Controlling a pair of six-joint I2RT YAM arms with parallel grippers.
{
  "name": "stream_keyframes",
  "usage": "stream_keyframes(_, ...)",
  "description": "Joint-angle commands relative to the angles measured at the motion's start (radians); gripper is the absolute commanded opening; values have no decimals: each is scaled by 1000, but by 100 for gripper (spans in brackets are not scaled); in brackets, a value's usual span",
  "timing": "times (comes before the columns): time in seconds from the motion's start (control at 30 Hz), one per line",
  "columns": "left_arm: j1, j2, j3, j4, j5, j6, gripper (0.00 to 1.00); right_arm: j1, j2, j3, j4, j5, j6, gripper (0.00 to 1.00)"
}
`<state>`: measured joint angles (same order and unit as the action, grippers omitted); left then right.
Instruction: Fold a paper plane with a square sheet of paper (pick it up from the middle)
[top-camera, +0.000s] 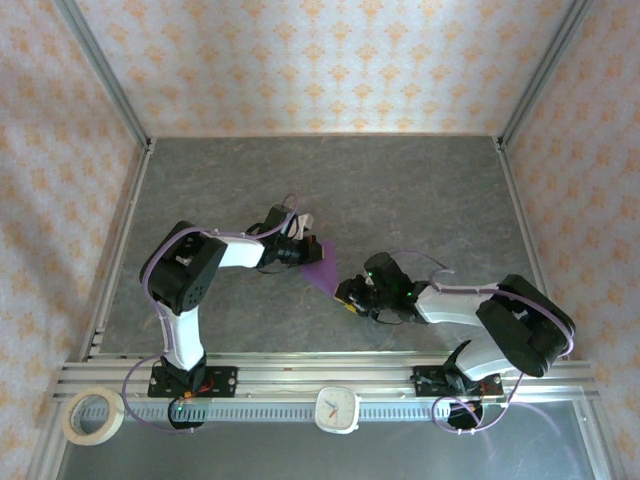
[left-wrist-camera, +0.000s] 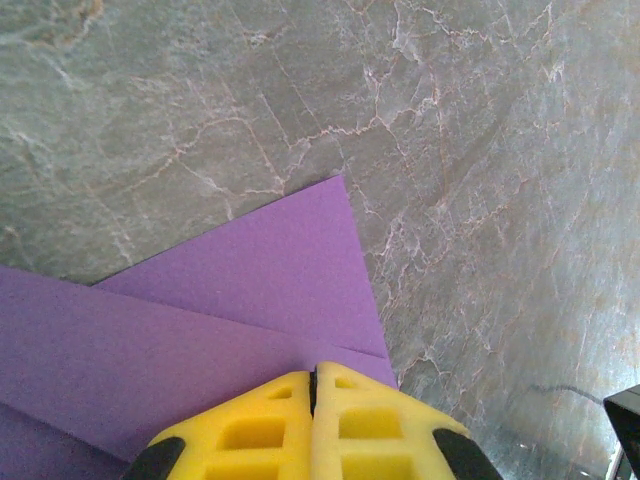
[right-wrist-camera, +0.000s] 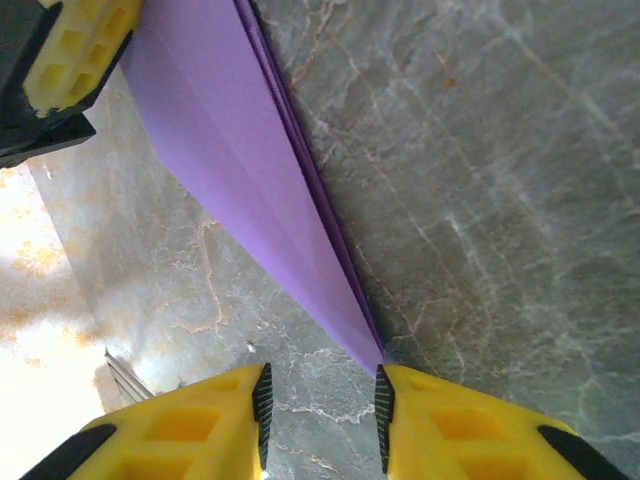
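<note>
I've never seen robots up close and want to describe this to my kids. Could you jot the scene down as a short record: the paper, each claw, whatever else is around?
Paper: purple paper plane, folded narrow and pointed, between the two arms
Left claw: shut, pinching the plane's wider end
Right claw: open, the plane's sharp tip just at its parted fingers, not gripped
Table: grey, marbled
Near edge: tape roll at left, small clock in the middle
</note>
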<state>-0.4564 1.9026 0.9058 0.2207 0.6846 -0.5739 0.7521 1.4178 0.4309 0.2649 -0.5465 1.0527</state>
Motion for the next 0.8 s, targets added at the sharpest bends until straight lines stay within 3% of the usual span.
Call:
stream_keyframes(0.0, 3, 48, -39, -58, -39, 13, 1, 9, -7, -8, -12, 5, 22, 36)
stream_keyframes(0.53, 3, 52, -37, -56, -28, 2, 1, 18, -23, -6, -97, 17, 4, 38)
stream_keyframes(0.77, 5, 56, -41, -43, -1, -7, 1, 17, -18, -25, -15, 46, 42, 38)
